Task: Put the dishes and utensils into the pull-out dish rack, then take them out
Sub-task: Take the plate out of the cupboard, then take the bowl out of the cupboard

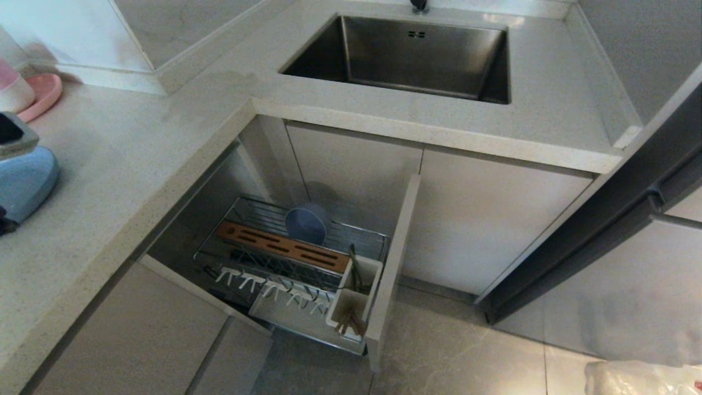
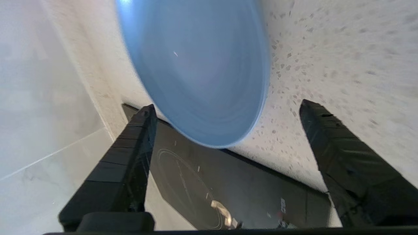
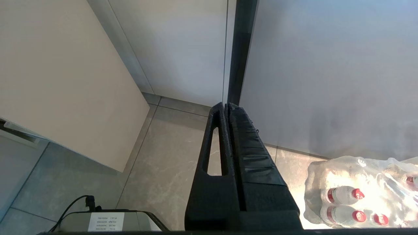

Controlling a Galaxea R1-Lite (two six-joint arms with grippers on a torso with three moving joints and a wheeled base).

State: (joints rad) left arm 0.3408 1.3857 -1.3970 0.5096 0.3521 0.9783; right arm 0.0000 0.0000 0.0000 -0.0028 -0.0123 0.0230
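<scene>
Speckled tabletop carries the plate before the spread left end effector; bowl and chopsticks remain racked in the pull-out dish rack, so unloading looks partly done.

The pull-out chrome wire dish rack with a beige front panel stands open below the speckled pale stone countertop. A small pale-blue round bowl rests tilted behind the slotted brown wooden bar. Light-brown wooden chopsticks stand in the white utensil cup. A wide pale-blue plate lies at the counter's left edge, with a pink plate further back. A steel sink is set into the counter.
</scene>
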